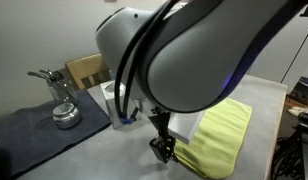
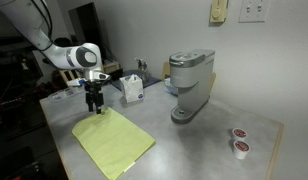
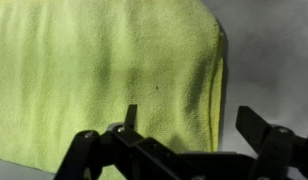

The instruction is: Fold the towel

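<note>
The grey table [image 2: 209,150] is the largest surface, smooth and matt, with bare room in front of and to the side of the cloth. In an exterior view the pale, rounded arm [image 1: 184,55] fills much of the picture.

The towel [image 2: 112,142] lies folded flat on the table as a plain lime-green rectangle, set at a diagonal to the table edge. The wrist view shows its soft, finely napped weave and the stacked edges of its folded layers running down its right side [image 3: 216,90], with bare table beyond those edges. Next to it stands a grey, boxy coffee machine [image 2: 189,85] of smooth plastic, well apart from the cloth. A dark grey mat [image 1: 39,122] lies at the far side of the arm with a shiny metal utensil [image 1: 62,105] on it. A small tissue box [image 2: 132,89] sits near the towel's far corner.

The gripper [image 2: 94,103] hangs low over the towel's edge nearest the arm's base; in the wrist view [image 3: 186,125] its black fingers [image 3: 264,135] stand spread wide with nothing between them, and the cloth stretches beneath and ahead of them. Whether the tips touch the fabric cannot be told.

Two small round pods [image 2: 239,141] sit near the table's far corner.
</note>
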Available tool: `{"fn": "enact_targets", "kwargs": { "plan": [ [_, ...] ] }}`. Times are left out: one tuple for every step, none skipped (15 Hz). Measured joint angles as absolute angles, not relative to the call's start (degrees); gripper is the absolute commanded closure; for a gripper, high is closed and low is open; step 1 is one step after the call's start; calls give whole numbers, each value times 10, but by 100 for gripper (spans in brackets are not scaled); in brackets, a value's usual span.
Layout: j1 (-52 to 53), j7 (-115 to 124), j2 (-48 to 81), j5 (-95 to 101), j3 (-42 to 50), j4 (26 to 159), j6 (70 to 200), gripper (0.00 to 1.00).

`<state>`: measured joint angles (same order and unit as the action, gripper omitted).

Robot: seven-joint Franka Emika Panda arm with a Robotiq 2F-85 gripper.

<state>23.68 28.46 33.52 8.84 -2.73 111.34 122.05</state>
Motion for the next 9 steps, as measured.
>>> {"fn": "enact_targets", "kwargs": {
  "plan": [
    [237,287,335,88,-27,1113,1220,0],
    [238,290,336,88,-27,1113,1220,0],
    [238,294,337,89,-27,1113,1220,0],
    [238,298,338,89,-27,1113,1220,0],
    [239,303,339,89,-27,1113,1220,0],
    [239,306,340,89,-27,1113,1220,0],
    [239,309,341,90,-27,1112,1220,0],
    [239,313,342,91,-27,1112,1220,0],
    [239,316,343,92,-27,1112,1221,0]
  ]
}}
